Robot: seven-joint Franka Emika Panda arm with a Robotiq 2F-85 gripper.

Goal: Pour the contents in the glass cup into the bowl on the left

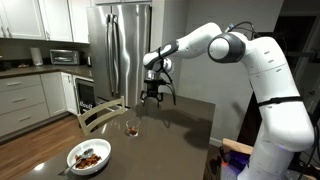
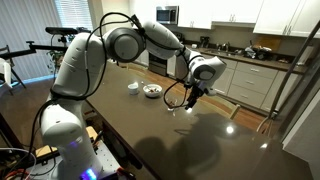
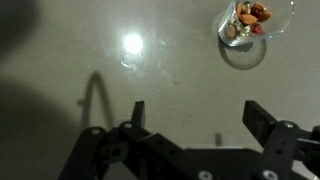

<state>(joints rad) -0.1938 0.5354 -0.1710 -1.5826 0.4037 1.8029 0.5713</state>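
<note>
- One glass cup [image 3: 256, 24] is standing upright on the dark table [image 1: 185, 130]. In the wrist view it is sitting at the top right corner, with its rim cut off by the frame edge.
- The contents [image 3: 251, 13], reddish-brown bits, are lying in a single small heap inside the glass.
- One white bowl [image 1: 89, 157] is resting near the table's edge, well apart from the glass. It is already holding some dark bits, and a utensil handle [image 1: 68, 170] is sticking out of it.
- One gripper [image 1: 154, 98] is hanging above the table, pointing down at a slant, off to one side of the glass and touching nothing. Its jaws are standing wide apart and empty.
- The single arm [image 1: 195, 45] is reaching out level from the white base, with the wrist bending downward.
- In an exterior view, the glass is getting lost behind the gripper [image 2: 190, 100], and a small white item [image 2: 133, 87] beside the bowl is too tiny to identify.
</note>
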